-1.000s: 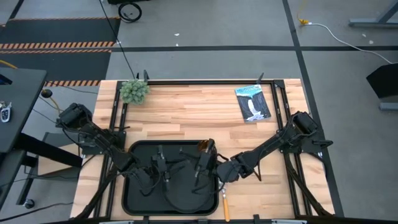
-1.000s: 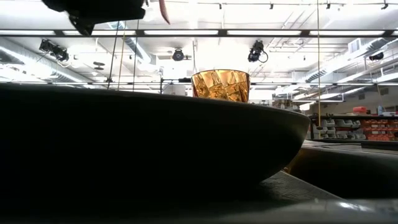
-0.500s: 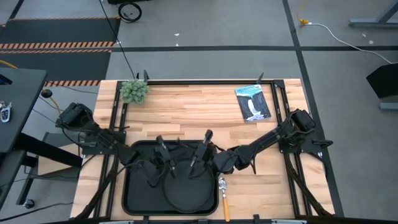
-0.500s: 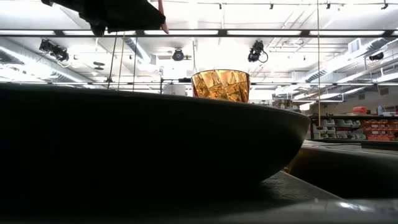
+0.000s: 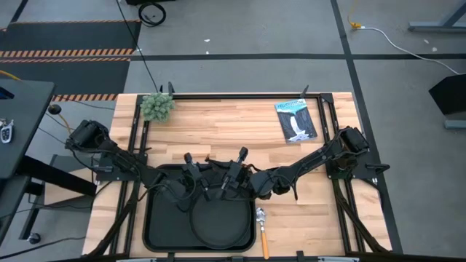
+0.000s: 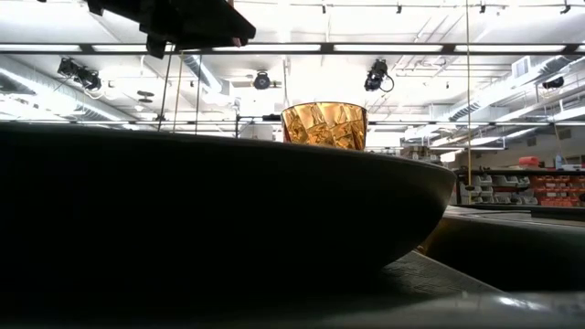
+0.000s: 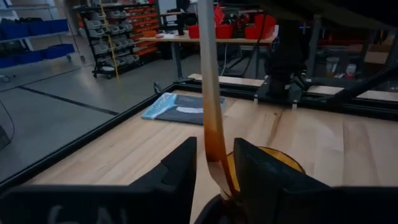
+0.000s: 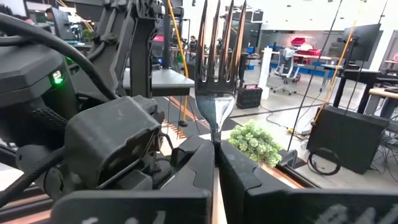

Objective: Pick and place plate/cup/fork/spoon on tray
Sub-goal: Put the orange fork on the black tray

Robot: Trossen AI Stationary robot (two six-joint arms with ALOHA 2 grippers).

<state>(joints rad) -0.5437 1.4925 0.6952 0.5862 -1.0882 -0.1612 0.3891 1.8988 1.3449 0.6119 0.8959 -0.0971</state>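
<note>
**A:** What did the tray (image 5: 156, 225) hold, low in the middle of the high view?

**B:** The plate (image 5: 218, 229), lying flat in the tray's lower right part, and the cup. Nothing showed on the plate itself.

**A:** And the fork?

**B:** Up in the air! The right gripper (image 8: 216, 149) was clamped on the fork (image 8: 215, 68) just under its head, with the tines sticking out past the fingertips. From above, that gripper hung over the tray's upper edge, right of centre.

**A:** The left one?

**B:** The left gripper (image 7: 214, 149) sat just left of it, also at that upper edge. A slim strip (image 7: 211, 106), silvery above and amber below, rose in front of it. I could not tell what the strip was, but that gripper held it.

**A:** The cup?

**B:** The cup (image 7: 273, 163) stood upright just beyond the left gripper. In the low view it peeked over the plate's rim, centre frame. It was inside the tray.

**A:** The spoon?

**B:** The spoon (image 5: 261, 218) lay outside, on the wooden table (image 5: 233, 131) just right of the tray, with its handle pointing at the bottom edge.
</note>
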